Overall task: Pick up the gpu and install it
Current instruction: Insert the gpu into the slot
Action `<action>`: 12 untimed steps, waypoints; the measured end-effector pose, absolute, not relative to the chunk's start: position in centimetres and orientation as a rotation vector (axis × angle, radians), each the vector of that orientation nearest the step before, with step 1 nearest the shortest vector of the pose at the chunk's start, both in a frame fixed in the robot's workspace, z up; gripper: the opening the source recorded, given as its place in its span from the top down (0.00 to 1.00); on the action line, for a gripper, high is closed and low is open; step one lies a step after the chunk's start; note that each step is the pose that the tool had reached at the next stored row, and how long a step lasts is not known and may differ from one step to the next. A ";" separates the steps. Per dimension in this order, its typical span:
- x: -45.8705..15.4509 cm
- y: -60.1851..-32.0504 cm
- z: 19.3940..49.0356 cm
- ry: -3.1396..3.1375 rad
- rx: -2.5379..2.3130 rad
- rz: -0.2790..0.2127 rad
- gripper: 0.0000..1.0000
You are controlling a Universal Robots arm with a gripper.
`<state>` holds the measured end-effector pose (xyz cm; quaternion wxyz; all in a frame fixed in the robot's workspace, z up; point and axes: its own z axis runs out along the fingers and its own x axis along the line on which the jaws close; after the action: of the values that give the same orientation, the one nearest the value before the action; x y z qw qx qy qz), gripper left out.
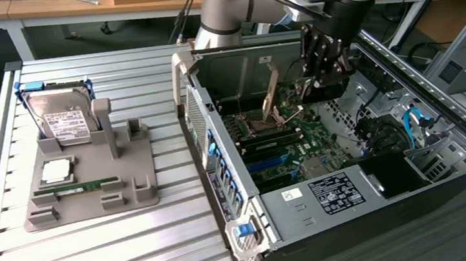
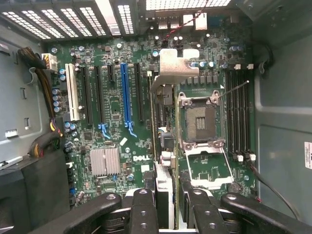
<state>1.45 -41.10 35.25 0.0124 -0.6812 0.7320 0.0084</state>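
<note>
My gripper (image 1: 322,87) hangs inside the open computer case (image 1: 220,171), above the motherboard (image 1: 303,139). It is shut on the gpu (image 1: 272,94), a thin card held on edge with its silvery metal edge towards the back of the case. In the wrist view the gripper (image 2: 168,197) clamps the gpu (image 2: 171,68), which shows edge-on. The card hovers between the black expansion slots (image 2: 140,92) and the open processor socket (image 2: 201,122). I cannot tell whether its lower edge touches a slot.
A grey holder (image 1: 135,192) on the slatted table carries a silver hard drive (image 1: 63,119), a processor chip (image 1: 55,170) and a green memory stick (image 1: 87,185). A blue slot (image 2: 126,97), memory slots (image 2: 239,112) and a heatsink (image 2: 105,161) sit on the board.
</note>
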 end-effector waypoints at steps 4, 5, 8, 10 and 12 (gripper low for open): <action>1.4 -41.2 35.1 2.282 -2.123 0.026 0.70; 1.4 -41.2 35.0 2.282 -2.123 0.026 0.70; 1.3 -41.2 34.9 2.282 -2.123 0.026 0.70; 1.2 -41.2 34.8 2.282 -2.123 0.026 0.70; 1.1 -41.3 34.7 2.282 -2.123 0.026 0.70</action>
<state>1.06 -41.26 34.70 0.0124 -0.6812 0.7320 0.0084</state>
